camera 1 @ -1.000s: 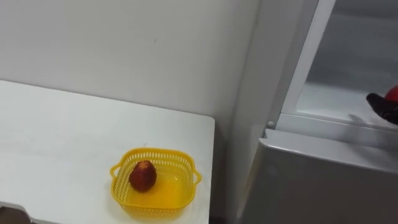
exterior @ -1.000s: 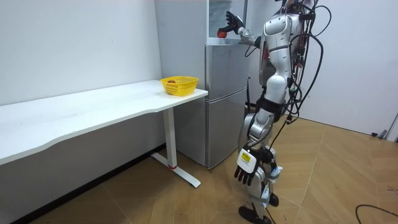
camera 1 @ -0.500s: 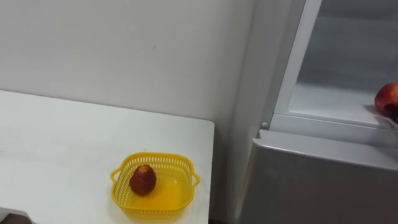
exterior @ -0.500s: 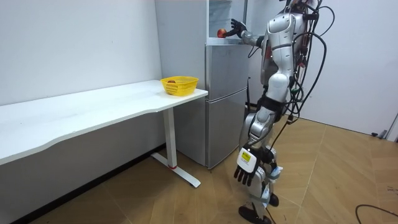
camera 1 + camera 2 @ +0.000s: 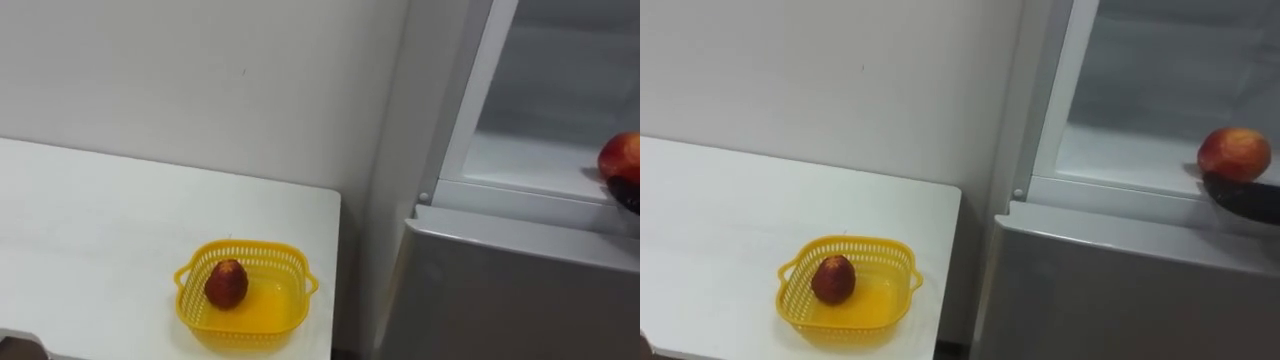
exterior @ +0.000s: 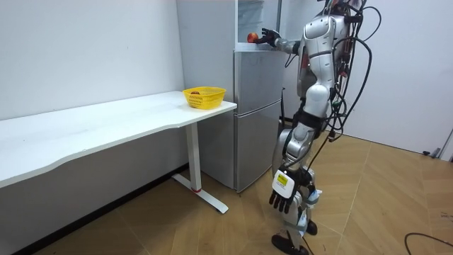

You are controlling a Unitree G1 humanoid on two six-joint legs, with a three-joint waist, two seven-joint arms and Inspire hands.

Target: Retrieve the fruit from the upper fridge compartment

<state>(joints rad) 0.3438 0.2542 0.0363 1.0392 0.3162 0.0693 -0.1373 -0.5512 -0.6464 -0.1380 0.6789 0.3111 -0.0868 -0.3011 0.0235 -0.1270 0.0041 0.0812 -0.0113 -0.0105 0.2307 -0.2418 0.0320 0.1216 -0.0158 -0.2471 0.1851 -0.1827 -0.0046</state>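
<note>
Right hand's (image 5: 1246, 198) dark fingers (image 5: 1220, 188) are open beside the red fruit (image 5: 1234, 153), not yet holding it. Top of the fruit is bare. The fruit is at the front lip of the shelf (image 5: 1120, 160) in the upper compartment (image 5: 1160, 90). It still rests there, just inside the edge above the lower door (image 5: 1120, 270).

The fruit is round, smooth-skinned, red with a yellowish patch, likely firm. The shelf is pale and glossy, the lower door flat grey.

The yellow basket (image 5: 845, 242) is plastic lattice with small side handles. It sits near the corner of the white surface (image 5: 720, 220) beside the fridge, likely the drop-off. A second fruit (image 5: 833, 279), darker red, lies inside it at its left side.

Left hand (image 6: 284, 198) hangs low beside the leg, fingers relaxed, empty.
</note>
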